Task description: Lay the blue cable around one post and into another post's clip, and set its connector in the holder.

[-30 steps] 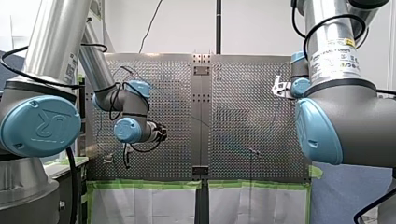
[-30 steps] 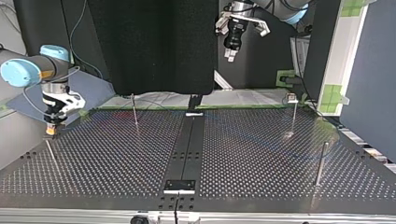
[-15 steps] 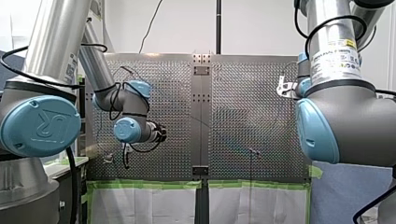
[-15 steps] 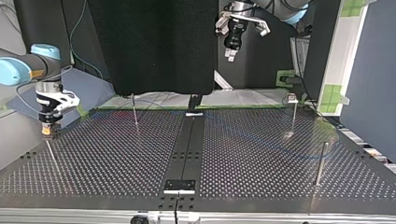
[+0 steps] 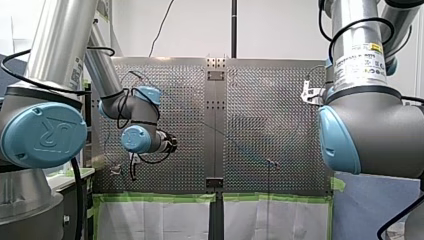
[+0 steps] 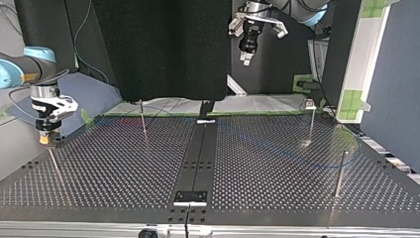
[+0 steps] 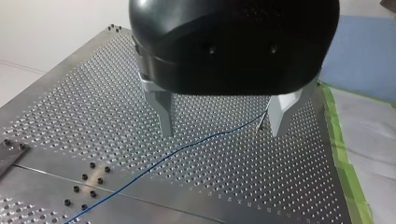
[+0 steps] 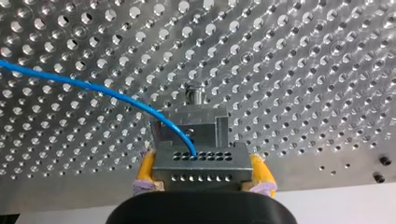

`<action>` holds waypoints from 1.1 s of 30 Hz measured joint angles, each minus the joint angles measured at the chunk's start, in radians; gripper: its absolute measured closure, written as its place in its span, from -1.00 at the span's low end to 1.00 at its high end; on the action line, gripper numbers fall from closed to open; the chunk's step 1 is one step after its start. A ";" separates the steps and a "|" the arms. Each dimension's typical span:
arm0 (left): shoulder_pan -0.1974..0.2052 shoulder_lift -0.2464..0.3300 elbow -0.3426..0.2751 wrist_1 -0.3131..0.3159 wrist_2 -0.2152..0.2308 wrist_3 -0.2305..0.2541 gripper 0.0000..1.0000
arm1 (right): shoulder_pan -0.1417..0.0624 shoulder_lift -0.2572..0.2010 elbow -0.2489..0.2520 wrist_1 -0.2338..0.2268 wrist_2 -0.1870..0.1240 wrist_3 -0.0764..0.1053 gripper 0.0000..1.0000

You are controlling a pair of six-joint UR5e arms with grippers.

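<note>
In the right wrist view my right gripper (image 8: 201, 179) is shut with its yellow pads (image 8: 145, 170) on the grey connector (image 8: 201, 164). The blue cable (image 8: 93, 89) leaves the connector and runs off across the plate. Just ahead of the connector sits a grey slotted holder (image 8: 189, 122). At the top view's left edge the same right gripper (image 6: 45, 140) hangs low over the plate. My left gripper (image 7: 222, 125) is open, high above the plate, with the cable (image 7: 187, 147) lying far below its metal fingers (image 7: 163, 112). It shows at the back of the top view as the left gripper (image 6: 244, 57).
Thin posts stand on the perforated plate: one post (image 6: 142, 118) at the back left, a clip-topped post (image 6: 310, 116) at the back right, a plain post (image 6: 340, 172) at the near right, and a leaning post (image 6: 53, 162) beneath my right gripper. A dark centre strip (image 6: 198, 158) divides the plate.
My right gripper has carried the connector further toward the top view's left edge, drawing the cable along. My left arm has stayed still.
</note>
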 joint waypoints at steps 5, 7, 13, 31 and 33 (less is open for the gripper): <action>0.003 0.000 0.000 -0.003 -0.002 0.001 -1.00 | -0.009 0.000 0.000 -0.006 -0.039 0.002 1.00; 0.005 0.000 0.000 -0.005 -0.003 0.003 -1.00 | -0.012 0.001 0.000 -0.008 -0.051 0.002 1.00; 0.009 0.000 0.000 -0.009 -0.003 0.009 -1.00 | -0.022 0.002 0.000 -0.012 -0.064 0.002 1.00; 0.019 0.000 0.000 -0.014 -0.004 0.015 -1.00 | -0.035 0.026 0.001 -0.057 -0.107 0.003 1.00; 0.019 0.000 0.000 -0.014 -0.004 0.015 -1.00 | -0.035 0.027 0.001 -0.059 -0.113 0.004 1.00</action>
